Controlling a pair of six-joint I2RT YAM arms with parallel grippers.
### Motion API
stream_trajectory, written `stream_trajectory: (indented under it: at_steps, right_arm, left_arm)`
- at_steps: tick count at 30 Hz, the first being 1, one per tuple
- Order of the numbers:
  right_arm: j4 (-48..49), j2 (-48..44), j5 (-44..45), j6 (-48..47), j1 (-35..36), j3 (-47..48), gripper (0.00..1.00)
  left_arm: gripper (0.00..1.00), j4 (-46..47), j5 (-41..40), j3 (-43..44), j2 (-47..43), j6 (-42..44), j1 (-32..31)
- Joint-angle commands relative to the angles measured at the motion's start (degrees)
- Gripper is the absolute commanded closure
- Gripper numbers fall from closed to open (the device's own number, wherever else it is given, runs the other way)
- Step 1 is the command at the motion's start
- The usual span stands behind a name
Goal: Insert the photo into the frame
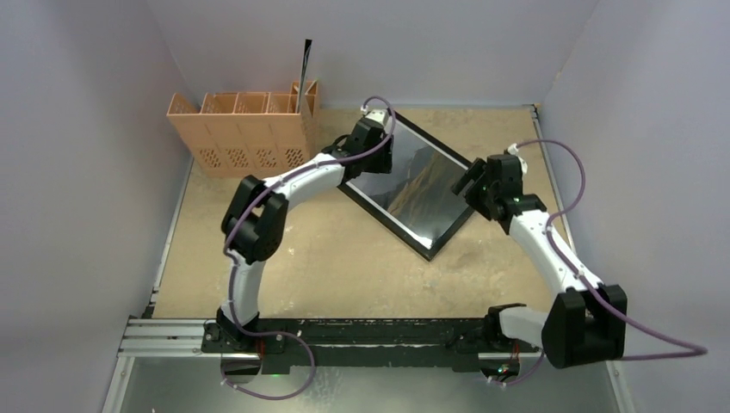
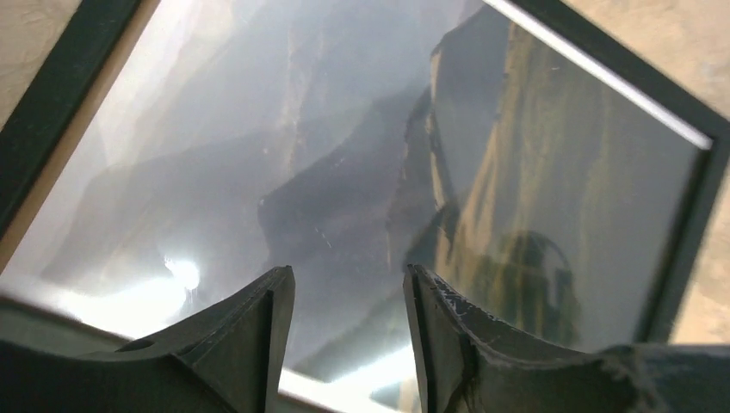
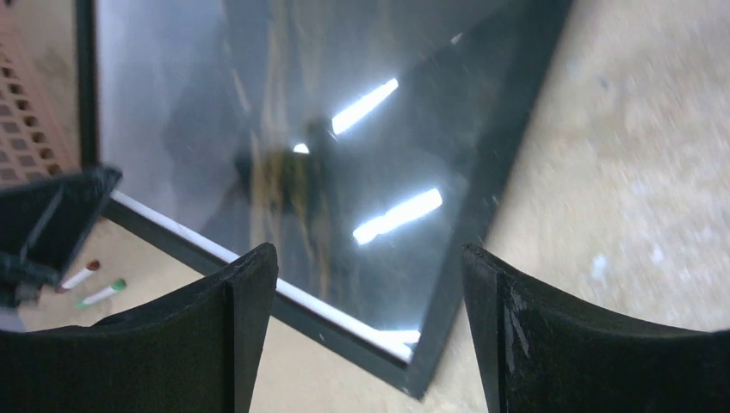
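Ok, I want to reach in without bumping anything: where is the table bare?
Widest bare patch: the table between the frame and the base rail. Also bare: in front of the rack, beside the left arm. Crowded at the frame, where left gripper and right gripper hover.

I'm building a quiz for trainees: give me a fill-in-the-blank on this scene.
The frame has a ___ border. The photo inside shows a ___ landscape. The left pincer and right pincer are both ___, holding nothing. The slotted rack stands in the far ___ corner of the table.
Missing: black; mountain; open; left.
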Motion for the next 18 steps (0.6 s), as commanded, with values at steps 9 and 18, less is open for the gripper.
stream_trajectory:
  at_steps: [9,18]
  right_arm:
    - [16.70,29.82,-1.10,-16.23,-4.32,25.08,0.20]
    - [8.30,50.21,-1.00,-27.22,-5.99,42.88,0.20]
  left_arm:
    - [0.25,11.99,-2.23,-30.10,-22.34,-12.77,-0.50]
    - [0.23,25.67,4.84,-44.01,-24.39,-23.61,-0.49]
